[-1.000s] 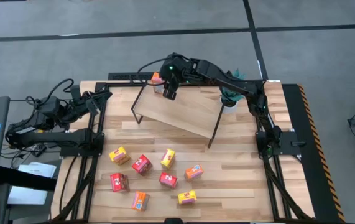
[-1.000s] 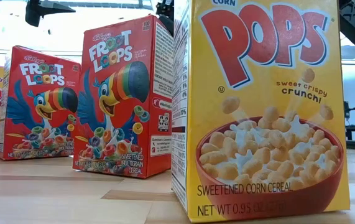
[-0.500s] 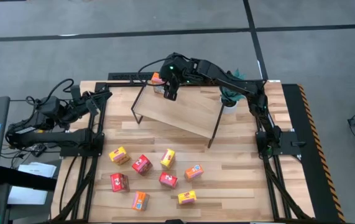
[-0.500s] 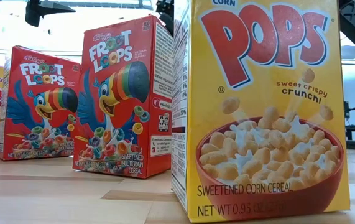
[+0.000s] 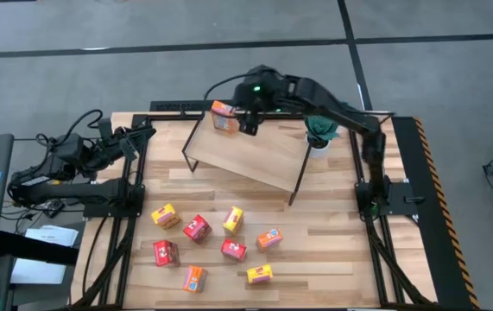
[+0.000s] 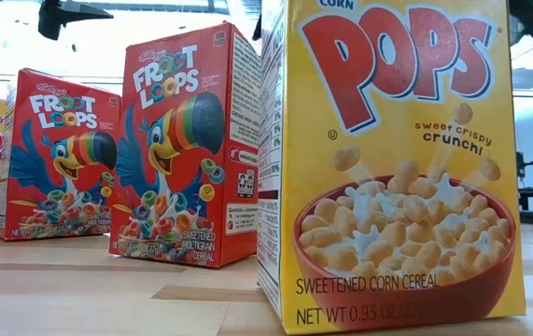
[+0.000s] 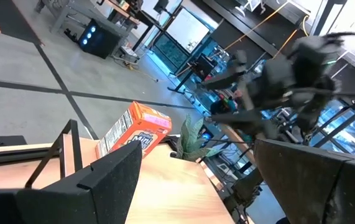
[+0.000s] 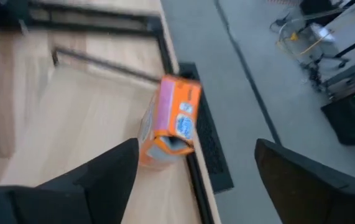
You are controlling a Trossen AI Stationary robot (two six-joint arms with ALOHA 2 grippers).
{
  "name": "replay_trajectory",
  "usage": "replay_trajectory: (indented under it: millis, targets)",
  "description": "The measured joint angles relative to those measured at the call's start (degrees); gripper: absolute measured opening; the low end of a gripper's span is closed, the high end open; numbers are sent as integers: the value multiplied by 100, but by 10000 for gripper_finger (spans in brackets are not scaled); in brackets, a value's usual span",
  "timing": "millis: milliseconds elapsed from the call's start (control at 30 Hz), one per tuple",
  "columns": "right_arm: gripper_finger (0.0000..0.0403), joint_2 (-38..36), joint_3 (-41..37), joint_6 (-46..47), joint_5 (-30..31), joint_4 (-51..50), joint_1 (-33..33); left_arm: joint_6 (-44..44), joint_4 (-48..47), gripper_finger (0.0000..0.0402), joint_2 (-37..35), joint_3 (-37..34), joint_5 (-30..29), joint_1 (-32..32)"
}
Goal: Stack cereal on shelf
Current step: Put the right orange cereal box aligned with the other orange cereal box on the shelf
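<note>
My right gripper hangs over the far edge of the shelf, fingers spread wide with nothing between them. Just beside it, an orange cereal box stands on the shelf's far corner, clear of the fingers. Eight more boxes lie scattered on the tabletop nearer me. My left gripper waits at the table's left edge, fingers apart and holding nothing.
</note>
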Motion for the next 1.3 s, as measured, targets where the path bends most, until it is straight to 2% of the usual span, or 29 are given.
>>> replay_trajectory:
  millis: [100, 333, 567, 700, 867, 1167, 1300]
  targets:
    - [358, -439, 0, 133, -26, -255, 157, -2, 0, 300, 0, 0, 81, 0]
    - [348, -1494, -2, 940, -742, -868, 649, 47, 7, 300, -1, 0, 541, -2]
    - [343, -1837, -20, 2102, -937, -1428, 1438, 212, 9, 300, 1, 0, 1196, 0]
    - [342, -1645, -21, 2701, -935, -2250, 2116, 217, 3, 300, 1, 0, 1582, -2]
    - [334, -1014, -30, 3039, -937, -2898, 2898, 195, -52, 300, 1, 0, 1777, 0]
    - [327, 167, -32, 2740, -934, -2945, 3746, 273, -515, 300, 1, 0, 1932, 0]
    - [325, 278, -153, 2372, -918, -2671, 3834, 424, -673, 300, -2, 0, 2002, -1]
